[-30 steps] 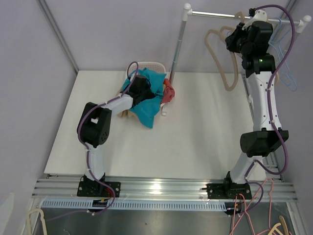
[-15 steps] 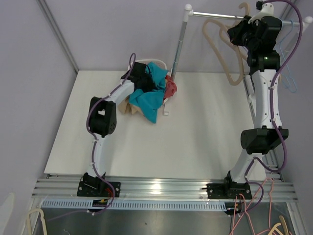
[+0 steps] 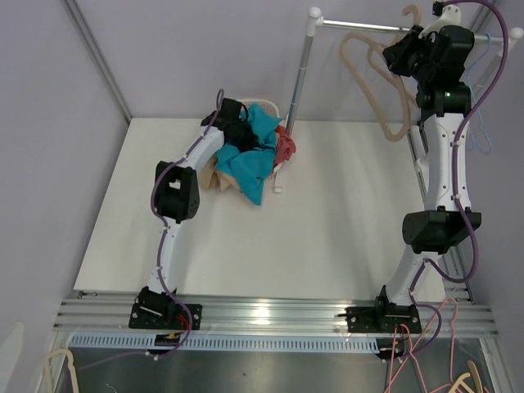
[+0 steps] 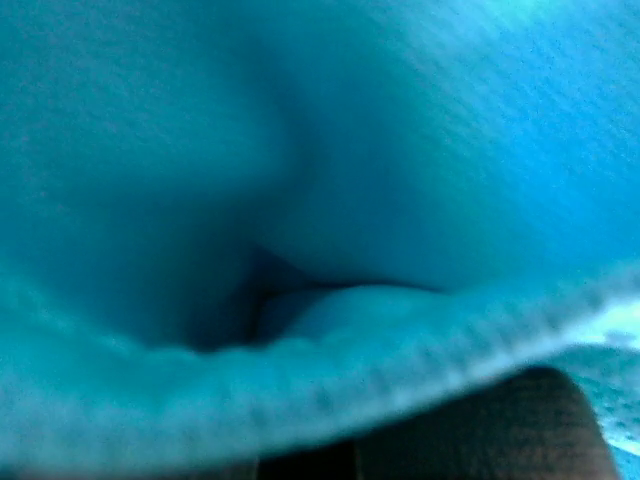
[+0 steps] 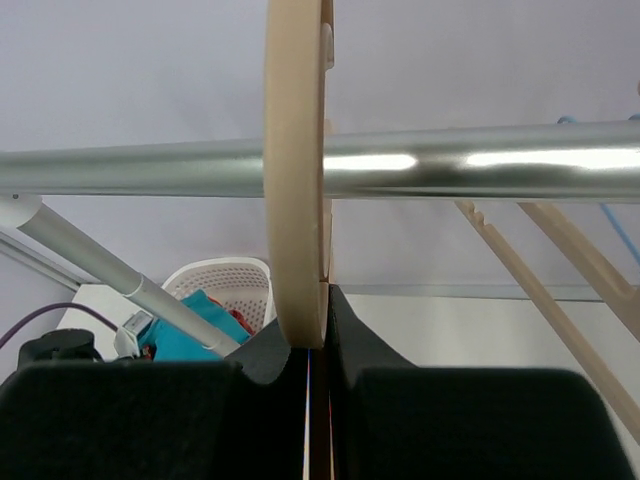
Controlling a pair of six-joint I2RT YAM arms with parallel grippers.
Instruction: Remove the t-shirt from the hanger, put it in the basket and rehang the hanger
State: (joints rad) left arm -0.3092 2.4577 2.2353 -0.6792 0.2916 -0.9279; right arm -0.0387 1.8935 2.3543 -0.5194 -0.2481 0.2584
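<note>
Our right gripper (image 5: 308, 335) pinches the tan hanger (image 5: 295, 150) at 1 o'clock — our left gripper (image 3: 245, 136), at 11, hides in the blue t-shirt (image 3: 250, 169) — we cannot tell its grip

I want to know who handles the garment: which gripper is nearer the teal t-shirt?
Left. The left gripper is against the teal t-shirt at the basket, cloth filling its wrist view. The right gripper is far off at the rail, fingers clamped on the beige hanger.

Left hand (image 3: 246, 136) buried in teal t-shirt (image 4: 300, 150); wrist view blurred, grip seemingly unreadable.
</note>
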